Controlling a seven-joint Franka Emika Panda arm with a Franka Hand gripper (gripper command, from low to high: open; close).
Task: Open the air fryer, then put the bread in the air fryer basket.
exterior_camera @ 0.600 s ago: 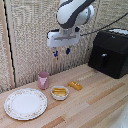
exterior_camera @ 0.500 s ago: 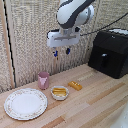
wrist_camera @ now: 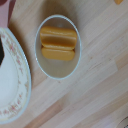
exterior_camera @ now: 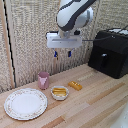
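The black air fryer (exterior_camera: pixel 111 50) stands on the exterior view's right, and its basket is pushed in, so the interior is hidden. On its front panel is the air fryer handle (exterior_camera: pixel 103 61). My gripper (exterior_camera: pixel 62 53) hangs open and empty, high above the table. It is well away from the handle, toward the exterior view's left. The orange bread (exterior_camera: pixel 75 85) lies on the wood below the gripper and slightly to the right. In the wrist view only a corner of the bread (wrist_camera: pixel 119 1) shows at the frame's edge. The dark tip of one gripper finger appears at that view's left edge.
A small white bowl (exterior_camera: pixel 59 93) (wrist_camera: pixel 46 64) holding pale yellow pieces sits beside the bread. A pink cup (exterior_camera: pixel 44 80) and a floral-rimmed plate (exterior_camera: pixel 25 103) (wrist_camera: pixel 11 87) lie further toward the exterior view's left. A woven screen backs the table.
The gripper seems to have dropped very slightly. The objects and the air fryer have not moved.
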